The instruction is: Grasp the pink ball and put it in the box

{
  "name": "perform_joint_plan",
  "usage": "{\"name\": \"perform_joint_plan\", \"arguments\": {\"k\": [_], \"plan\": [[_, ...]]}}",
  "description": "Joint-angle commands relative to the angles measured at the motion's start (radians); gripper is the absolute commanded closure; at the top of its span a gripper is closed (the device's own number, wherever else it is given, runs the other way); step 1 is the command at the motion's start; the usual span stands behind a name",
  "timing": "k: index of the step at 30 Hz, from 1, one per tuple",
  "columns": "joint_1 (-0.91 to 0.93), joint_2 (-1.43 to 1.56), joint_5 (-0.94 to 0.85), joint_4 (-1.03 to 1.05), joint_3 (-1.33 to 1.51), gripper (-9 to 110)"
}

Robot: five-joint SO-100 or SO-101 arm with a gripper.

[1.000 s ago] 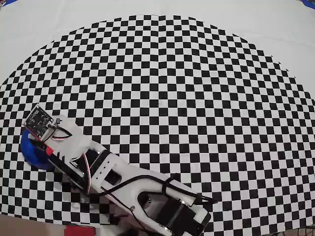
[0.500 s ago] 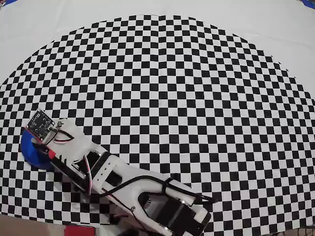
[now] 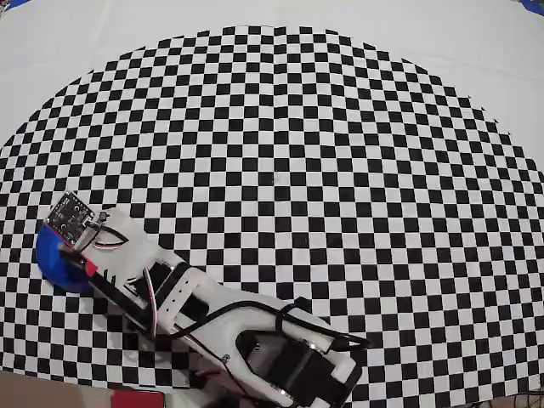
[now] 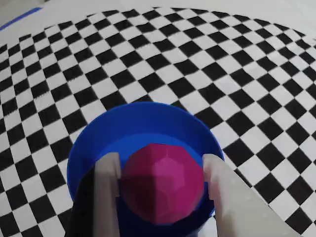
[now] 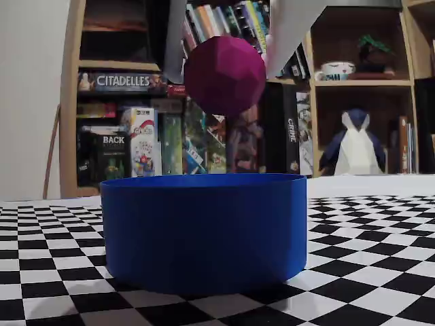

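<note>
Overhead view: the arm reaches from the bottom edge toward the lower left of the checkered mat [image 3: 280, 127]; its wrist covers most of the box [image 3: 53, 259], of which only a blue crescent shows. The ball cannot be seen from above.

Wrist view: the gripper [image 4: 162, 170] pinches the pink ball [image 4: 163, 182] between its two pale fingers [image 4: 107, 192], one on each side, pressing its flanks. Behind and around the ball lies the blue box [image 4: 140, 123], so the ball lines up with the opening (well inside the rim, as this angle shows it).

Fixed view: the pink ball [image 5: 225, 75] hangs clear above the box [image 5: 204, 227], apart from its rim, with the fingers [image 5: 289, 34] gripping it from above. Shelves of board games [image 5: 122, 136] stand behind.

Done so far: the ball is grasped, lifted and carried over the box.

Left to do: by my judgement only the release remains; the fingers need to part so the ball drops in, perhaps after lowering a little to stop it bouncing out.
</note>
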Motion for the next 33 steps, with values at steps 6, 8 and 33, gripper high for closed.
{"name": "perform_joint_plan", "arguments": {"k": [6, 8, 33], "plan": [[-0.009, -0.025, 0.005, -0.005, -0.017, 101], [-0.009, -0.031, 0.005, -0.006, -0.02, 101], [-0.017, -0.147, 0.005, -0.044, -0.098, 101]]}}
